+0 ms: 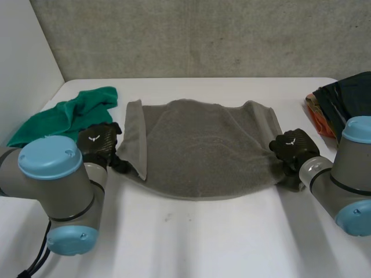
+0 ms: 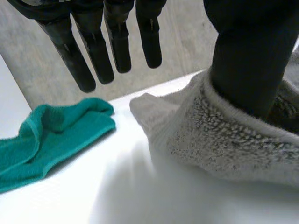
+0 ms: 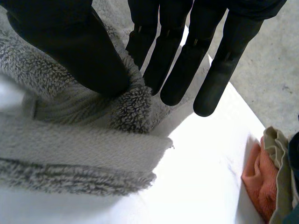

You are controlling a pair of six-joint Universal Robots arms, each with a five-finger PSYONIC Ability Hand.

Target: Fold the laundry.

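A grey towel [image 1: 203,150] lies spread across the middle of the white table, its left edge turned over in a narrow strip [image 1: 134,136]. My left hand [image 1: 98,142] is at the towel's near left corner. In the left wrist view its fingers [image 2: 98,51] hang straight and clear of the cloth, while the thumb [image 2: 243,56] is tucked into the grey towel [image 2: 224,135]. My right hand [image 1: 294,147] is at the towel's right edge. There the thumb [image 3: 70,46] and straight fingers [image 3: 163,60] pinch a tuft of the grey towel [image 3: 70,154] between them.
A green cloth [image 1: 69,119] lies bunched at the back left, just beyond my left hand, and appears again past its fingertips [image 2: 51,130]. A pile of dark and orange clothes [image 1: 339,104] sits at the right edge, beside my right hand [image 3: 261,177].
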